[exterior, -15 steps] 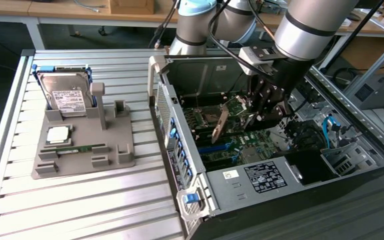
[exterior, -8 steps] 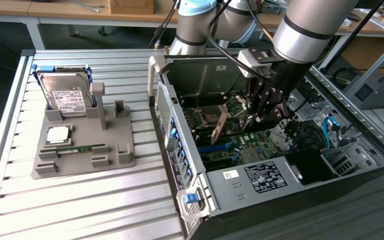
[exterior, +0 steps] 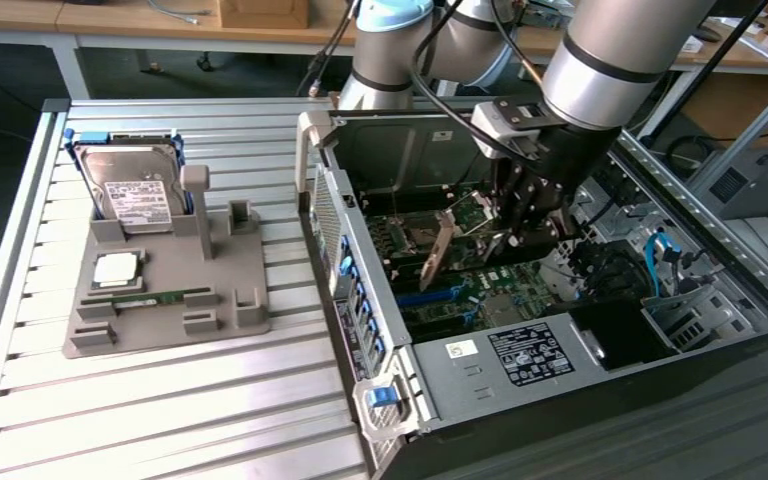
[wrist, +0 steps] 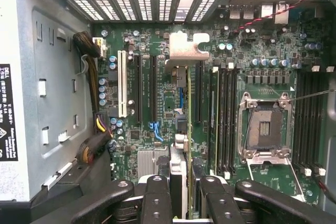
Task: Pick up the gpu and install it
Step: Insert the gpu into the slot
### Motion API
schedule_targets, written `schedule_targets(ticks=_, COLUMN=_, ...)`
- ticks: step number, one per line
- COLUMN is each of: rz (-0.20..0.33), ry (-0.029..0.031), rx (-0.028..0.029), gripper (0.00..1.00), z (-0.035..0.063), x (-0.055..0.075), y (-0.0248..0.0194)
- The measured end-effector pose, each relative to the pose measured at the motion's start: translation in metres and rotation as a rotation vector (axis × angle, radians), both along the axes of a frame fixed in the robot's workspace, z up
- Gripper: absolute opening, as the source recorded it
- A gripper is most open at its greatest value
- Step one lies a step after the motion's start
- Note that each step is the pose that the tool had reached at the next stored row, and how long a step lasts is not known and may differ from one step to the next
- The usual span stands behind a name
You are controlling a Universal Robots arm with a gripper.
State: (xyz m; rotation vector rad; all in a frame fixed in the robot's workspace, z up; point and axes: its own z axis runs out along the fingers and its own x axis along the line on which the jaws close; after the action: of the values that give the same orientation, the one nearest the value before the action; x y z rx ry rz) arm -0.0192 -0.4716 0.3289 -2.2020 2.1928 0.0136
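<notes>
pc case (exterior: 398, 400): gripper (wrist: 184, 192) clamps gpu (wrist: 189, 129).

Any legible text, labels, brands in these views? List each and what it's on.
"DELL": white sticker on the power supply, wrist view; its smaller print is too blurred to read.
Hard drive label: print too small to read.
White and black labels on the power supply, exterior view: unreadable.
Motherboard markings: too small to read.
</notes>
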Motion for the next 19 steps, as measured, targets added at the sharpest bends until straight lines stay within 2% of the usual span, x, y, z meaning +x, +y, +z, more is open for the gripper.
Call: schedule_targets(ticks=19, rz=0.000, ry=0.0000, rx=-0.0001, gripper=0.27, z=-0.0110, x=-0.010, y=0.0000)
